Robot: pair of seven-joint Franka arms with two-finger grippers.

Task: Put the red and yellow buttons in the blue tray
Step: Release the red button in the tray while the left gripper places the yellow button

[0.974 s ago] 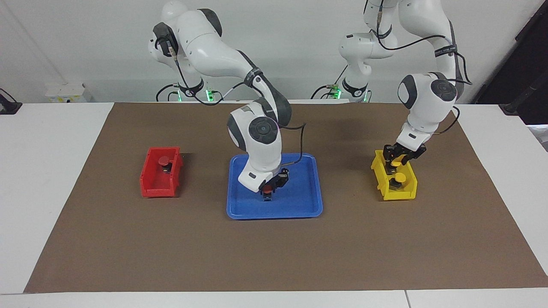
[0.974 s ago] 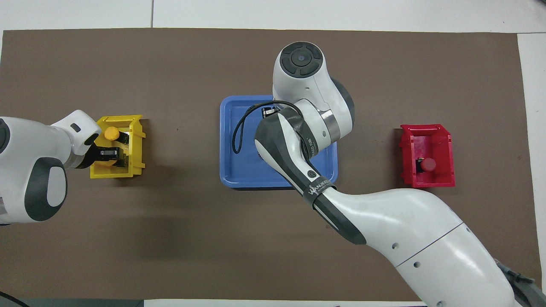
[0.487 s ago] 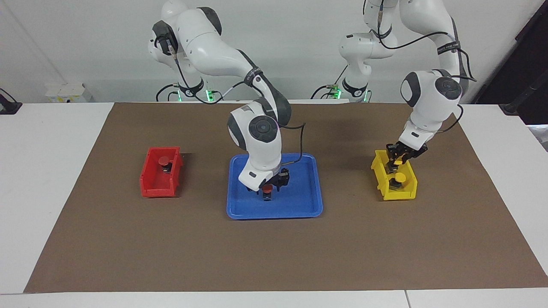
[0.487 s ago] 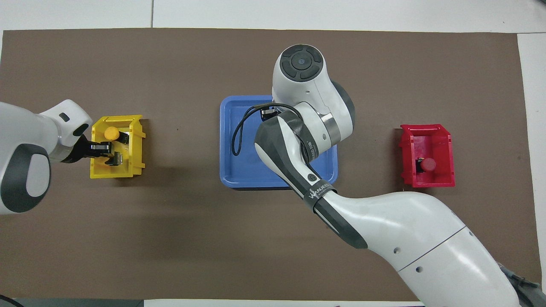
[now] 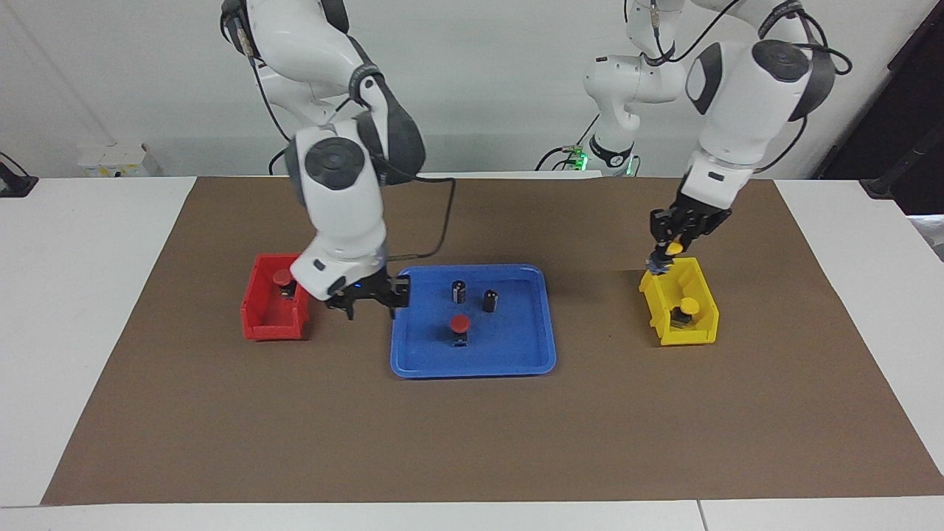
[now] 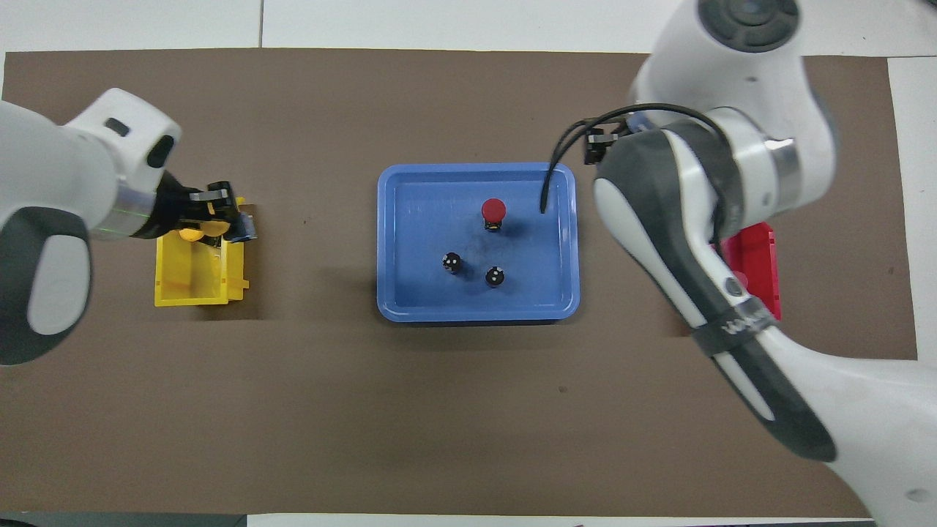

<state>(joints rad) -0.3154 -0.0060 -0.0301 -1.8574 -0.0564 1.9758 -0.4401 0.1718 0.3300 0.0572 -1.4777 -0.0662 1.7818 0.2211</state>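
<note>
Right gripper: jaws apart, empty; it has let go and swung off the blue tray toward the red bin. You now have one red button standing in the tray. Left gripper: clamped on a yellow button, lifted out above the yellow bin. Remaining: one red, one yellow, still binned.
</note>
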